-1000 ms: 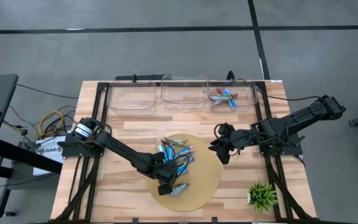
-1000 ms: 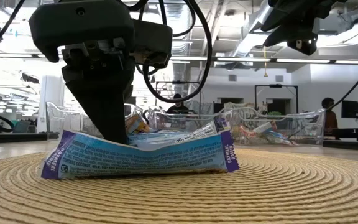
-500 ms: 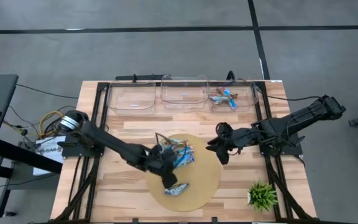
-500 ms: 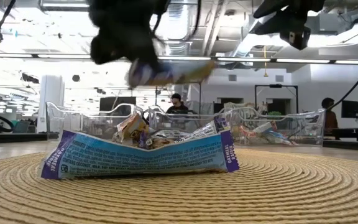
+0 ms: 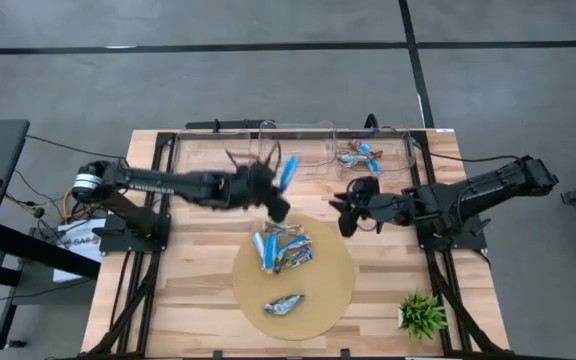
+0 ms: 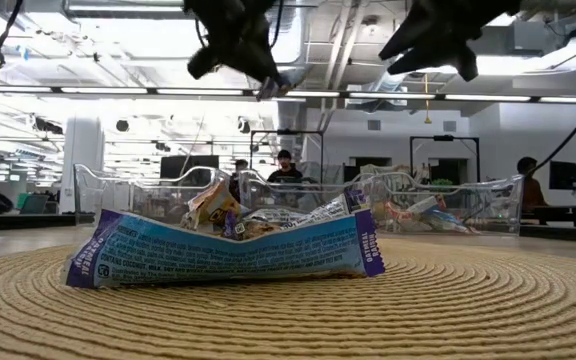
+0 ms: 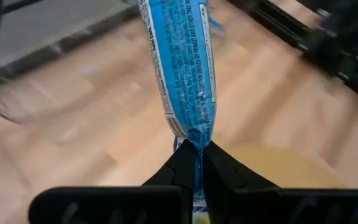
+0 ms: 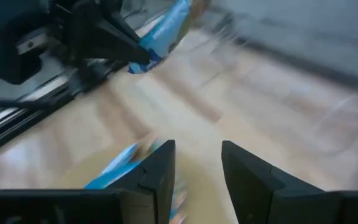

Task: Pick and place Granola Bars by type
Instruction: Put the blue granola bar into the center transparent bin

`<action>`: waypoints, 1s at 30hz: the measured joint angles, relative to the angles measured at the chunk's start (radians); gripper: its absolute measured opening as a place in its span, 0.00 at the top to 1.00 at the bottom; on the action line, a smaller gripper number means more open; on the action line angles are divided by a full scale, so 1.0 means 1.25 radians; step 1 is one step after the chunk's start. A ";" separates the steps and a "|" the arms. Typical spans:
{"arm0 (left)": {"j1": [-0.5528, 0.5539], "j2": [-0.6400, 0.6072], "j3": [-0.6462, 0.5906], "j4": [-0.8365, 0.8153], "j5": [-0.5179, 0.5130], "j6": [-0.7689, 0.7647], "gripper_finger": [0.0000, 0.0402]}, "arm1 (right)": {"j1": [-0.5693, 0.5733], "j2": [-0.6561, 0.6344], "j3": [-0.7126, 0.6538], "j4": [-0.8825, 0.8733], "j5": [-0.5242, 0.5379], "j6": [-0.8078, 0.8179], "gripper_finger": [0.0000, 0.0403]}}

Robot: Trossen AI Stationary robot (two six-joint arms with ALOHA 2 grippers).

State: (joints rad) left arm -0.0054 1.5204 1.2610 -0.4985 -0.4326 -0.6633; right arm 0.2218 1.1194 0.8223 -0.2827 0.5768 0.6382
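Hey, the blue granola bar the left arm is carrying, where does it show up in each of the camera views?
High view: the blue bar hangs from the left end effector, just short of the clear bins.
Low view: only a sliver shows near the top, under the dark arm.
Left wrist view: the bar fills the centre, pinched at its end.
Right wrist view: it sits at upper left.
Shared landmark: the round woven mat.

You had three clear plastic bins [image 5: 295, 150] in a row along the table's [image 5: 188, 300] far edge. A round woven mat [image 5: 333, 290] sat at the middle of the near edge. A small green plant [image 5: 421, 314] stood at the near right corner. People [image 6: 285, 167] showed in the room beyond.
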 joint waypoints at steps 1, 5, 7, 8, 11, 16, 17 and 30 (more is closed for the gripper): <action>0.029 0.000 0.000 0.003 0.017 0.015 0.99 | -0.013 0.000 0.000 0.007 0.011 -0.015 0.69; 0.140 0.003 0.000 0.035 0.104 0.073 0.99 | -0.072 0.000 0.000 0.038 0.026 -0.081 0.70; 0.189 0.003 0.000 0.040 0.124 0.099 0.99 | -0.104 0.000 0.000 0.039 0.027 -0.098 0.70; 0.213 0.003 0.000 0.046 0.130 0.112 0.99 | -0.120 0.000 0.000 0.037 0.027 -0.099 0.70; 0.282 0.003 0.000 0.054 0.172 0.141 0.99 | -0.163 0.000 0.000 0.036 0.023 -0.099 0.70; 0.369 0.016 0.000 0.077 0.255 0.184 0.99 | -0.210 0.000 0.000 0.036 0.020 -0.117 0.70; 0.384 0.019 0.000 0.080 0.270 0.191 0.99 | -0.217 0.000 0.000 0.036 0.019 -0.125 0.70; 0.450 0.103 0.001 0.180 0.373 0.247 0.99 | -0.242 0.000 -0.001 0.024 0.008 -0.134 0.70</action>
State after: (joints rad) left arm 0.5576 1.6496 1.2617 -0.2737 0.0335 -0.3548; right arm -0.0808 1.1191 0.8215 -0.2524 0.5866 0.4702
